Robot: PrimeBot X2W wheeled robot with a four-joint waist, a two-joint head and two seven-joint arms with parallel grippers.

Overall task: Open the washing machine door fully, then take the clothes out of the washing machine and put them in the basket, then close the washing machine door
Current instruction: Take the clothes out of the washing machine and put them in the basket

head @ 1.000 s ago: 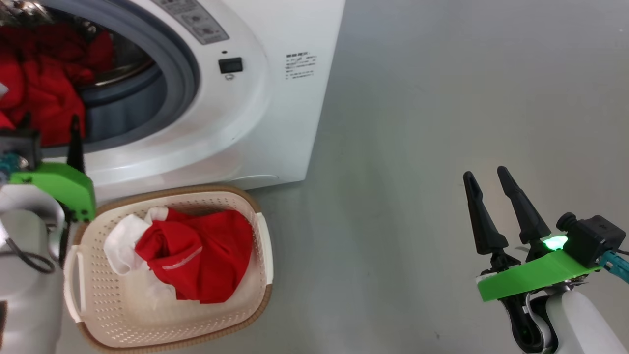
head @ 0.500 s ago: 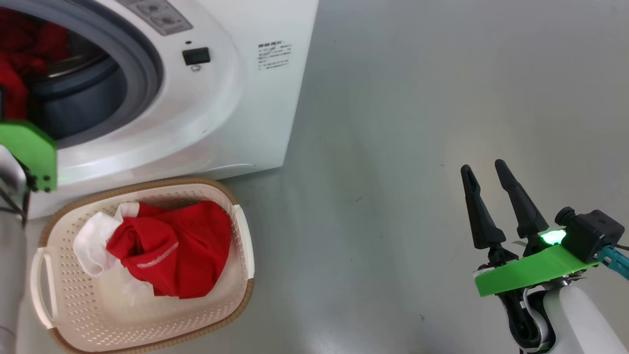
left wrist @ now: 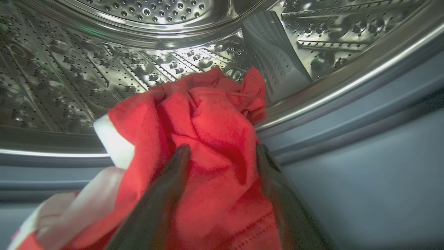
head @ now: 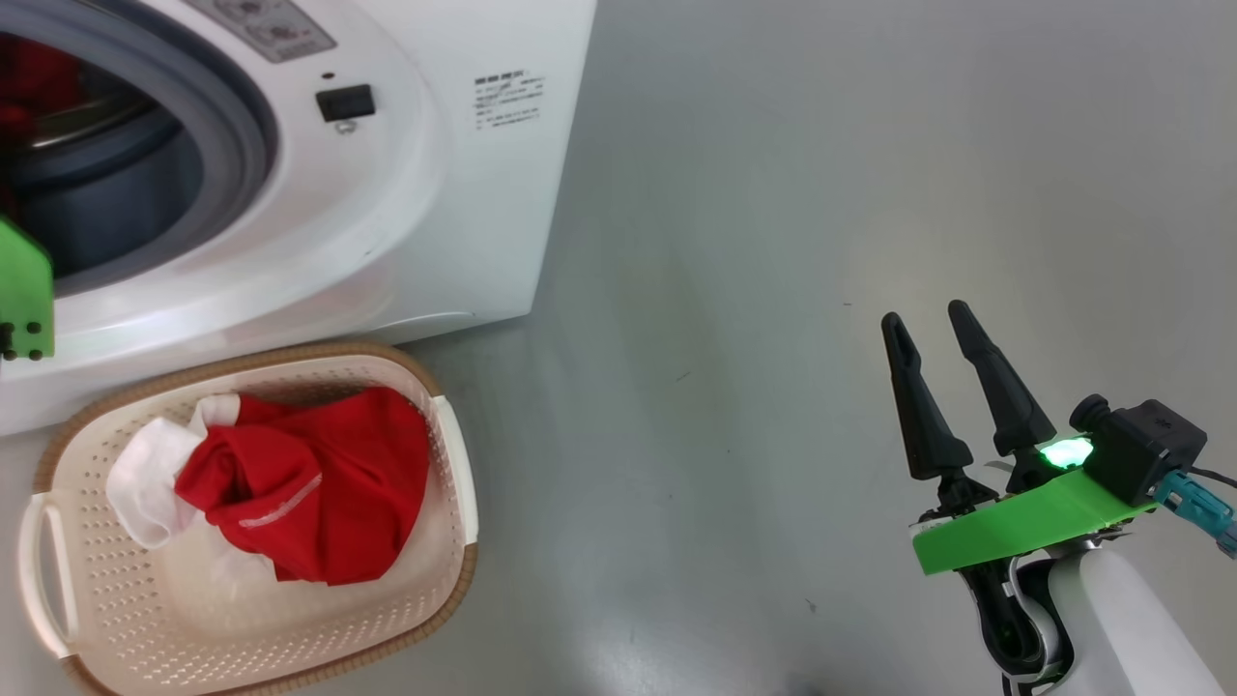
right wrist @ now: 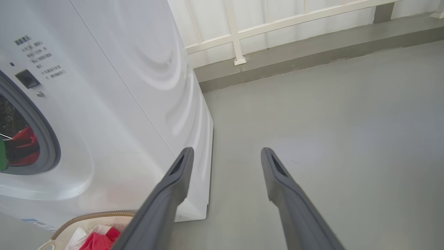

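Observation:
The washing machine stands at the upper left with its mouth uncovered; its door is out of view. In the left wrist view my left gripper is inside the steel drum, open, with one finger on each side of the red clothes. A white piece lies at their left. The basket sits on the floor below the machine and holds more red and white clothes. My right gripper hangs open and empty over the floor, far to the right of the basket.
Grey floor stretches to the right of the machine. A low kerb and a white railing run behind it. The left wrist's green mount sits before the grey gasket. The basket rim shows under the machine.
The head camera has turned, so machine and basket slid left in the picture. My left wrist mount has come down towards the drum mouth. Both grippers stay open.

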